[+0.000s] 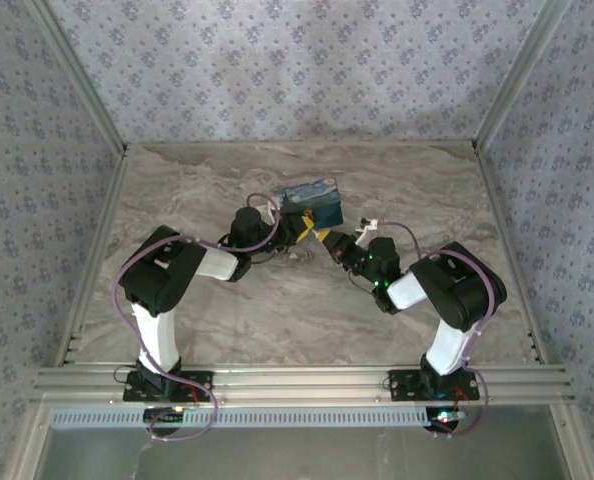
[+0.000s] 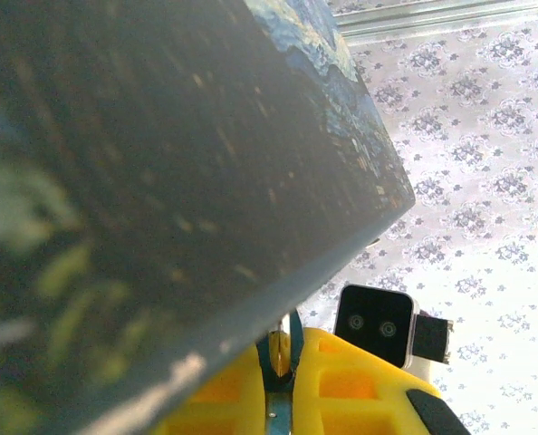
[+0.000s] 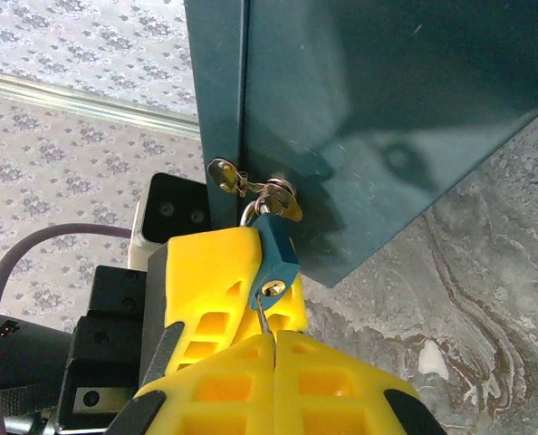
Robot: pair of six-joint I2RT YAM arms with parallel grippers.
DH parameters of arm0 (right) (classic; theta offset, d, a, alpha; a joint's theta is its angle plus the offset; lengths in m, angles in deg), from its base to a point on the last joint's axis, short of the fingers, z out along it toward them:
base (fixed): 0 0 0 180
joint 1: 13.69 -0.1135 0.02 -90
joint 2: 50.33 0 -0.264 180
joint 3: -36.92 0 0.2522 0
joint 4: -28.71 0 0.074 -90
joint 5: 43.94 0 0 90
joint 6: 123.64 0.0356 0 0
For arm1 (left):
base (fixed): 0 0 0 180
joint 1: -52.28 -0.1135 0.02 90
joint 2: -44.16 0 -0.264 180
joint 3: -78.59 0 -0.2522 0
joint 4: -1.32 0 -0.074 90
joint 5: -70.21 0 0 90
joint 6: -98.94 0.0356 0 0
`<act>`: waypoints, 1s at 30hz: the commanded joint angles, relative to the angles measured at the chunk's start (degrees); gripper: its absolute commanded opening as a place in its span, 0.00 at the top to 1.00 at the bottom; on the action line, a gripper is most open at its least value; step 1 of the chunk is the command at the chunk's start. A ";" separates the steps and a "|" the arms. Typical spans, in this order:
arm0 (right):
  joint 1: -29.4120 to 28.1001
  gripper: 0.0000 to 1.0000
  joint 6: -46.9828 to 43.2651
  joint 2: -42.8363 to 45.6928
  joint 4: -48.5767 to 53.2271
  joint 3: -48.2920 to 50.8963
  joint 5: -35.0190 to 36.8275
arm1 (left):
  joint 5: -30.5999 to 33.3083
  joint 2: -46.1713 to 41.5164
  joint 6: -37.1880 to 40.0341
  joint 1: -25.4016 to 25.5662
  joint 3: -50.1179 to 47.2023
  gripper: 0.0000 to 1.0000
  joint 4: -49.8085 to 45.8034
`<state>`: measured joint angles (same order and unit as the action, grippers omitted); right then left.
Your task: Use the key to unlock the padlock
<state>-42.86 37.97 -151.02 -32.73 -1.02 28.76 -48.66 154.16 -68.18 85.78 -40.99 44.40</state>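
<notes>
The right gripper (image 3: 273,352) has its yellow fingers pressed tight together on the key (image 3: 264,319), whose thin blade runs up into the keyhole; the padlock (image 3: 276,261) hangs by its shackle from the brass hasp (image 3: 251,186) at the box's lower corner, just off the teal side wall of the box (image 3: 396,109); the left gripper (image 2: 283,385) looks clamped on the lock body from the far side, though its wrist view gives little more than a teal sliver between the fingers. The risks lie in the turn (the hold on the key is narrow): the fingers may slip round it; a twist off the keyhole's line may bend the blade; a weak left hold would let the lock swing against the box.
</notes>
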 commanded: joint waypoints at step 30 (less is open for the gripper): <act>0.74 1.00 -0.86 1.87 -0.96 1.40 2.39 | -0.32 1.19 -1.80 0.82 0.72 0.96 5.56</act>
<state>-42.08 37.93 -149.95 -32.75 0.16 29.88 -48.55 154.99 -69.21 86.19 -40.99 46.60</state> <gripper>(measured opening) 0.064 0.088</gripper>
